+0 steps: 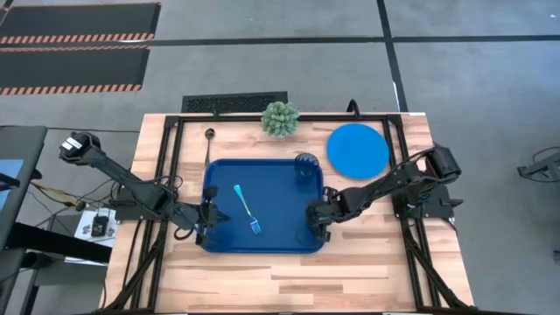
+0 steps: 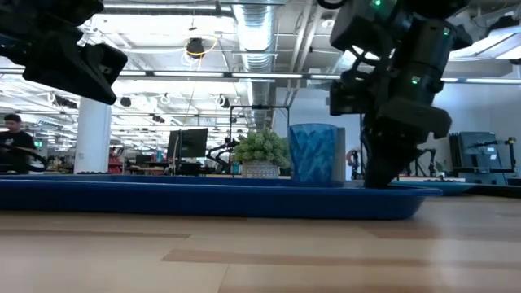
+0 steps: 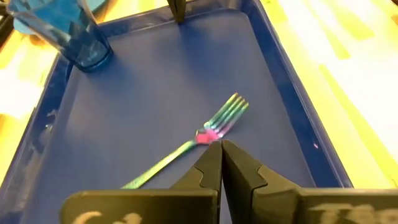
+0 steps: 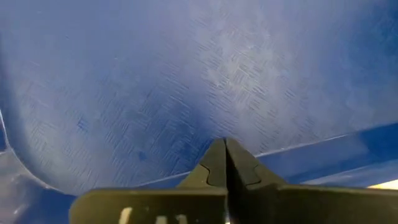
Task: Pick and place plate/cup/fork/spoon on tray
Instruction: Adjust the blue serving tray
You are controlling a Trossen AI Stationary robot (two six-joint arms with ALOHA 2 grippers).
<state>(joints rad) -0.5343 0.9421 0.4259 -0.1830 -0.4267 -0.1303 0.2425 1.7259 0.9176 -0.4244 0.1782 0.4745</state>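
Note:
The dark-blue tray (image 1: 280, 223) lies mid-table. The teal-handled fork (image 1: 247, 210) lies flat on its floor, and the translucent blue cup (image 1: 306, 168) stands upright in its far right corner. The round blue plate (image 1: 358, 149) lies flat on the table beyond the tray's right end. The dark spoon (image 1: 208, 144) lies on the table off the tray's far left corner. My left gripper (image 3: 221, 148) is shut and empty above the tray's left end, short of the fork (image 3: 199, 138). My right gripper (image 4: 225, 146) is shut and low inside the tray's near right corner. My right gripper points its shut fingers (image 2: 379, 172) down into the tray by its right wall (image 4: 298, 149). I cannot tell whether the tips touch the tray floor; they hold nothing.
A small potted plant (image 1: 280, 118) stands at the table's far edge behind the tray. Black frame rails (image 1: 171, 149) run along the table's left and right sides. Bare wood (image 1: 289, 280) lies between the tray and the near edge.

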